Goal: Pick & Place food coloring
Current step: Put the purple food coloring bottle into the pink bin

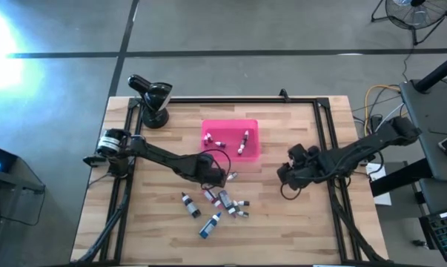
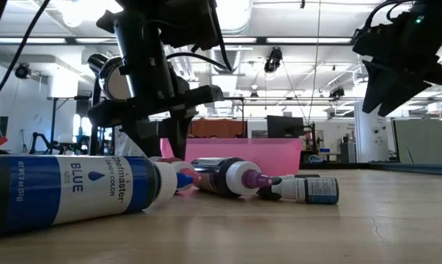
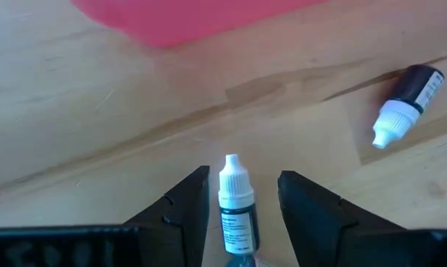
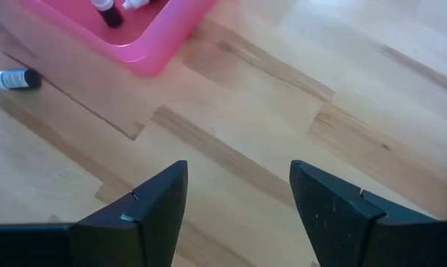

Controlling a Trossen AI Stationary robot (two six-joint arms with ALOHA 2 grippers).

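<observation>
Several food coloring bottles (image 1: 216,204) lie on their sides on the wooden table, near of a pink tray (image 1: 208,126) that holds a few more (image 1: 242,141). My left gripper (image 1: 214,178) points steeply down just near of the tray, open. Its fingers stand on either side of one white-capped bottle (image 3: 236,204) with wood showing on both sides. That bottle's cap points toward the tray. Another dark bottle (image 3: 405,104) lies beside it. My right gripper (image 1: 285,176) hangs open above bare table to the right of the tray, nothing between its fingers (image 4: 238,200).
A large blue-labelled bottle (image 2: 74,187) lies nearest the table's front edge. A black desk lamp (image 1: 153,100) sits at the far left corner. Dark rails (image 1: 330,148) run along the table's sides. Bare wood lies between the tray and my right gripper.
</observation>
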